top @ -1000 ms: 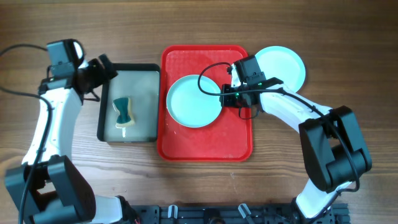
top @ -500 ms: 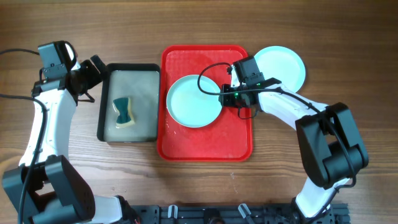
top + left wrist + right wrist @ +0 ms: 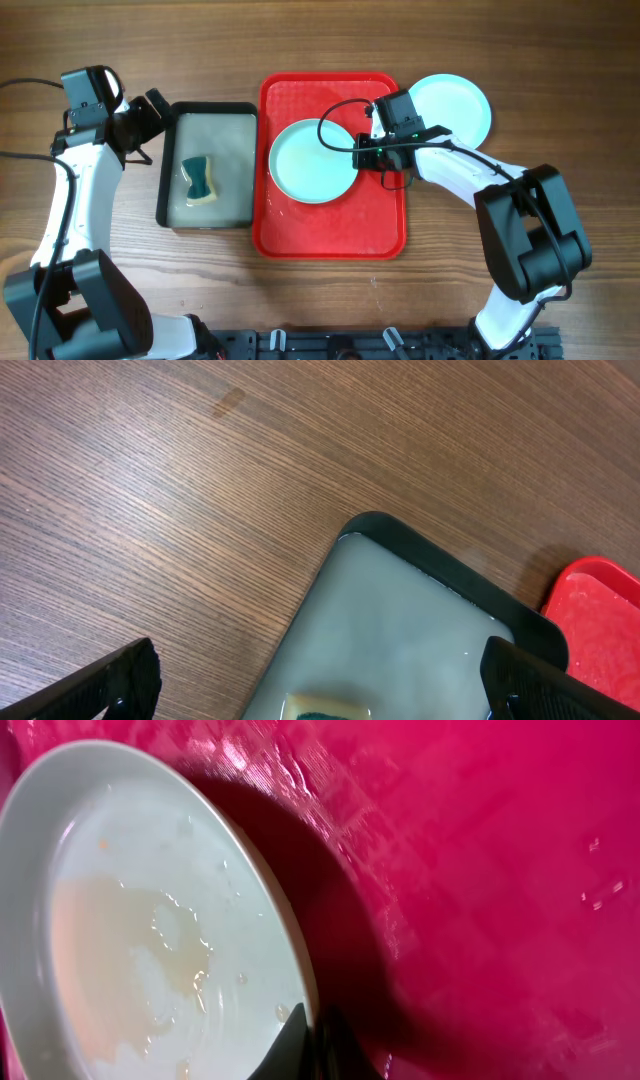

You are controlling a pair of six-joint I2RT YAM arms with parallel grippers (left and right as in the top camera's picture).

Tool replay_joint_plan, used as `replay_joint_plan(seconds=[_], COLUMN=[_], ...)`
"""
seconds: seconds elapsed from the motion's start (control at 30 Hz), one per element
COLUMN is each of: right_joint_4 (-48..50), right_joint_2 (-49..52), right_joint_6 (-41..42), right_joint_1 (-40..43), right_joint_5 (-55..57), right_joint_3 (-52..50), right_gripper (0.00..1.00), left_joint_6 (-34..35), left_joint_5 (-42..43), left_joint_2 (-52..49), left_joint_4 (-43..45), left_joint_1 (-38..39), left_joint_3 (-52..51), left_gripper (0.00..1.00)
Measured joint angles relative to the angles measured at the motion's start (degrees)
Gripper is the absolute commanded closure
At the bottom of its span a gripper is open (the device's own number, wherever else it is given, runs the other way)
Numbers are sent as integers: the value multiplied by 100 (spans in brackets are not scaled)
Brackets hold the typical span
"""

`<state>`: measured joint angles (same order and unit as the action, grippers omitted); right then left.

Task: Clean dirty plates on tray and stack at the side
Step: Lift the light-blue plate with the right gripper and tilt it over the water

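Note:
A pale mint plate (image 3: pixel 312 160) lies on the red tray (image 3: pixel 330 225), smeared with yellowish residue and water drops (image 3: pixel 150 920). My right gripper (image 3: pixel 362 152) is shut on its right rim; in the right wrist view the fingertips (image 3: pixel 315 1040) pinch the edge, and a dark shadow lies on the tray (image 3: pixel 480 870) beneath it. A second mint plate (image 3: pixel 455 105) rests on the table right of the tray. My left gripper (image 3: pixel 160 112) stands open and empty over the far left corner of the black tray (image 3: pixel 225 135).
The black-rimmed tray (image 3: pixel 430 565) holds cloudy water and a yellow-and-green sponge (image 3: pixel 200 180), whose top edge (image 3: pixel 325 709) shows between my left fingers. Bare wooden table surrounds both trays. A cable loops over the red tray's far right corner.
My left arm has moved slightly to the left, still over the black tray's corner. The right gripper has pinched tighter on the plate's rim and has hardly moved.

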<state>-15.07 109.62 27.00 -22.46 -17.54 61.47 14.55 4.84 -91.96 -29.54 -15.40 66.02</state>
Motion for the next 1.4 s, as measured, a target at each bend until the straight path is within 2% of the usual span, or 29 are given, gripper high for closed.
replay_joint_plan(seconds=[0.1,0.2,0.3,0.43,0.53,0.8,1.07,1.4], right_joint_4=[-59,-614,-1397,-1596,-1054,63,929,2468], right_joint_2=[0,-13,-304,-660,-669,-662,-55,-52], right_joint_6=[20,74,87,90,175,254,-267,-2114], right_joint_1=[0,0,-2,-205,-789,-2389,-2424,-2422], right_joint_5=[-46,-35,269,623,929,3029,3329,3464], right_joint_3=[7,168,691,1447,1602,1602,1591,1593], right_gripper=[96,96,96,96,96,96,95,96], left_joint_6=[0,0,2,2,2,2,2,2], left_joint_5=[0,0,0,0,0,0,0,-4], left_joint_2=[0,0,0,0,0,0,0,0], left_joint_4=[2,2,0,2,2,0,2,4], left_joint_1=[0,0,0,0,0,0,0,-7], left_joint_3=[0,0,0,0,0,0,0,0], left_gripper=[0,0,0,0,0,0,0,0])
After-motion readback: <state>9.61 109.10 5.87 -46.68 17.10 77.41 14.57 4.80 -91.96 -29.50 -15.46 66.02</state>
